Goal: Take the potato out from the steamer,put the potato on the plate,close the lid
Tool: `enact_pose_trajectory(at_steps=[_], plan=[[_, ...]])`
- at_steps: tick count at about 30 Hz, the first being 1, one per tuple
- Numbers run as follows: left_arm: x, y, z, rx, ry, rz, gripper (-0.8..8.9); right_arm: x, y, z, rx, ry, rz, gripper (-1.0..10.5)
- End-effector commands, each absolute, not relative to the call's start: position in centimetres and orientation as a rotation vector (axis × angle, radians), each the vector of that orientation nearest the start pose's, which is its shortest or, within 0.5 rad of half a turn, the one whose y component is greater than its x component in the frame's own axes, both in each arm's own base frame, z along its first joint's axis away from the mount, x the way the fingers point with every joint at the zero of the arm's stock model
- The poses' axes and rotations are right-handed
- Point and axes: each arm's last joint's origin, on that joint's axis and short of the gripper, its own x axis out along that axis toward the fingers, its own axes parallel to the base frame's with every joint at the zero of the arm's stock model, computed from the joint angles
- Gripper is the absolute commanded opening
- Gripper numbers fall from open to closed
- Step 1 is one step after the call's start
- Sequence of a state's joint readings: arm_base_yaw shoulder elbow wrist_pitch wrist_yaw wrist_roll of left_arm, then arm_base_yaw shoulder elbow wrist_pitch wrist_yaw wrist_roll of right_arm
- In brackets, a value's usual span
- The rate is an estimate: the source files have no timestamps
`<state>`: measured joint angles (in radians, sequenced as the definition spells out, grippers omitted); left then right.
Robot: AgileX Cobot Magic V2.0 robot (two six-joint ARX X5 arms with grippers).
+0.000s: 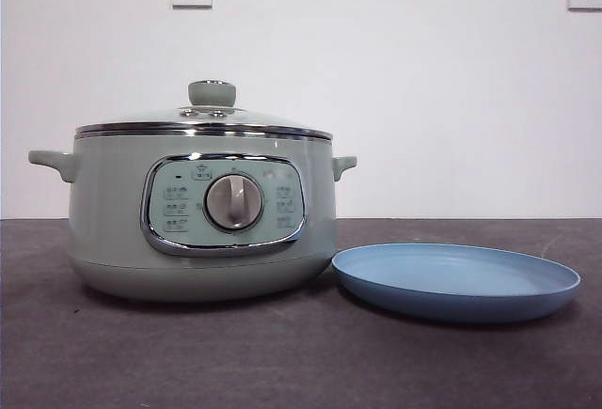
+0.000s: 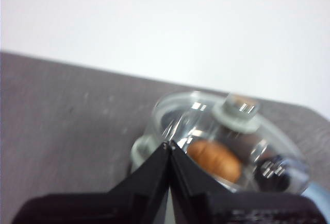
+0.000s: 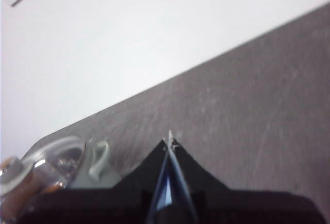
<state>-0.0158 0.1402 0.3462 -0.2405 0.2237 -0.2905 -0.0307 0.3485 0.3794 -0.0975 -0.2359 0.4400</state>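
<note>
Even, bright, diffuse illumination throughout; the white wall (image 1: 423, 80) is near overexposure. The front view is sharp, with soft shadows on the dark worktop (image 1: 282, 353) beneath the steamer (image 1: 202, 216) and the plate (image 1: 456, 280). Highlights streak the chrome rim of the lid (image 1: 202, 119) and the dial. Both wrist views are soft and blurred. In the left wrist view, glare speckles the glass lid, through which the potato (image 2: 214, 159) appears hazy.
</note>
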Motion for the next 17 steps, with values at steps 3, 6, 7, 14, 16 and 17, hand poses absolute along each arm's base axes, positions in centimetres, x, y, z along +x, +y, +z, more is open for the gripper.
enact_pose_trajectory(at_steps=[3,6,7,14,16,17], plan=[[7.9,-1.1,28.8,-0.284,0.034,-0.290,-0.08,12.8,0.8,30.6,0.281,0.071,0.250,-0.1],[8.3,-1.2,31.2,-0.266,0.048,-0.299,-0.07,13.9,1.4,33.6,0.240,0.076,0.322,-0.1],[8.5,-1.2,32.1,-0.251,0.051,-0.304,-0.08,14.3,1.5,34.5,0.229,0.082,0.345,-0.1],[11.0,-1.6,37.2,-0.161,0.160,-0.352,-0.07,16.6,2.8,39.6,0.145,0.147,0.527,-0.1],[12.0,-1.6,38.6,-0.147,0.195,-0.351,-0.07,17.2,3.1,40.7,0.123,0.174,0.554,-0.1],[12.6,-1.7,39.3,-0.138,0.214,-0.350,-0.07,17.4,3.3,41.3,0.108,0.186,0.575,-0.1]])
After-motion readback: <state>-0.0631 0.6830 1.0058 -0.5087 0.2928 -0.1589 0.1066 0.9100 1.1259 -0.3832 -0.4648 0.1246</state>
